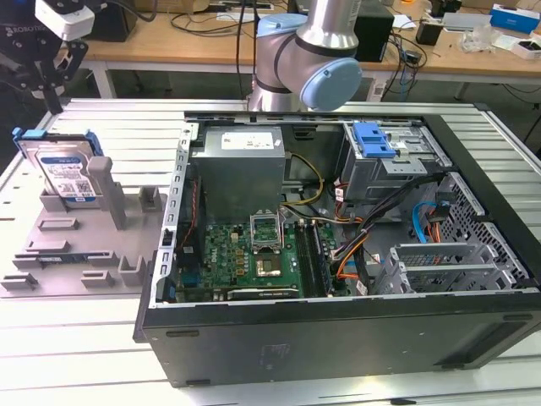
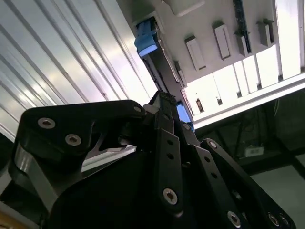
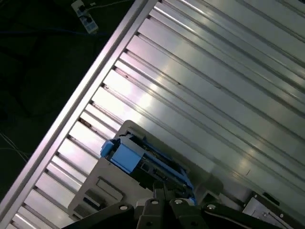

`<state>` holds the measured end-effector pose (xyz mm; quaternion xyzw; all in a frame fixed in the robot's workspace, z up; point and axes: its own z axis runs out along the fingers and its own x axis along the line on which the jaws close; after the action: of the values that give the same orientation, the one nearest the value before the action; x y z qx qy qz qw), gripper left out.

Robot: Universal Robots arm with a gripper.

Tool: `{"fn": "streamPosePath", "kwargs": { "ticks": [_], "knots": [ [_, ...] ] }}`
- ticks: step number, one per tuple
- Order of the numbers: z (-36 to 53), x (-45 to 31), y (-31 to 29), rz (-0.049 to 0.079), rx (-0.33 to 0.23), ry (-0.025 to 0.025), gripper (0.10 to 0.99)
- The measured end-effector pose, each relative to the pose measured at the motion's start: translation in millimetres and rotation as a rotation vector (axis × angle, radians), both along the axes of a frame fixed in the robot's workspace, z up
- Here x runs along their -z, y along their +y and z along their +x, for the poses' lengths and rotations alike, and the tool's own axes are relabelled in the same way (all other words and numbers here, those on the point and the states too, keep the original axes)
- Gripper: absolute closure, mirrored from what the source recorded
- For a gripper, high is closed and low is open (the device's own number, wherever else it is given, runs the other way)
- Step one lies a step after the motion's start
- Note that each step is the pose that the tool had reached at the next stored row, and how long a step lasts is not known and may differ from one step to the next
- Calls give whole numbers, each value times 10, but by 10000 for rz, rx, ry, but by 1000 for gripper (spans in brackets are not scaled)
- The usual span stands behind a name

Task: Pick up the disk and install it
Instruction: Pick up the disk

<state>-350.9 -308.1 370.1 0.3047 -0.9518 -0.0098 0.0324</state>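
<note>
Slats of pale ribbed aluminium make up the table (image 1: 84,338) that carries everything. Along its edge on the exterior view's left lies a flat grey plastic fixture plate (image 1: 51,254) with moulded slots and upright posts. The disk (image 1: 63,173), a flat rectangular silver hard drive with a blue-and-white label and a bright blue plastic carrier bracket around it, stands in a slot at the far corner of that plate. It leans back, label facing the camera, with a tall grey post (image 1: 101,182) just beside it.

The black gripper (image 1: 52,97) hangs above the disk's top edge, near it. I cannot tell from the exterior view whether the two touch. In the second wrist view the gripper (image 2: 164,100) points down along the thin edge of the disk (image 2: 147,40), whose blue bracket corner shows past the linkages. The first wrist view shows the same blue corner of the disk (image 3: 126,155) on the grey plate. The gripper is closed, with nothing in it.

The silver and blue robot arm (image 1: 313,51) reaches in from the table's far edge. A black computer case (image 1: 338,330) lies open on its side across the middle of the table, showing a green motherboard (image 1: 245,254) and a grey power supply box (image 1: 241,173). In the case's far corner on the exterior view's right, a blue plastic clip (image 1: 372,139) sits atop a grey metal drive cage (image 1: 397,169).
</note>
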Motion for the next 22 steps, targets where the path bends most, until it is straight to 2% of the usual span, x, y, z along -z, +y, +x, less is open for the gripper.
{"fn": "streamPosePath", "kwargs": {
  "ticks": [4,5,6,8,9,10,12,14,18,22],
  "knots": [
    [0,27,0,0,-747,-1,973],
    [0,34,0,0,-932,-1,918],
    [0,42,0,0,-1150,-1,918],
    [0,54,0,0,-1537,0,792],
    [0,58,0,0,-1717,0,792],
    [0,65,0,0,-2088,-1,729],
    [0,69,0,0,-2458,1,604],
    [-1,72,0,-2,-3054,-9,604],
    [0,75,0,-5,-3906,-31,604],
    [0,80,0,-12,-4926,-80,604]
  ]
}}
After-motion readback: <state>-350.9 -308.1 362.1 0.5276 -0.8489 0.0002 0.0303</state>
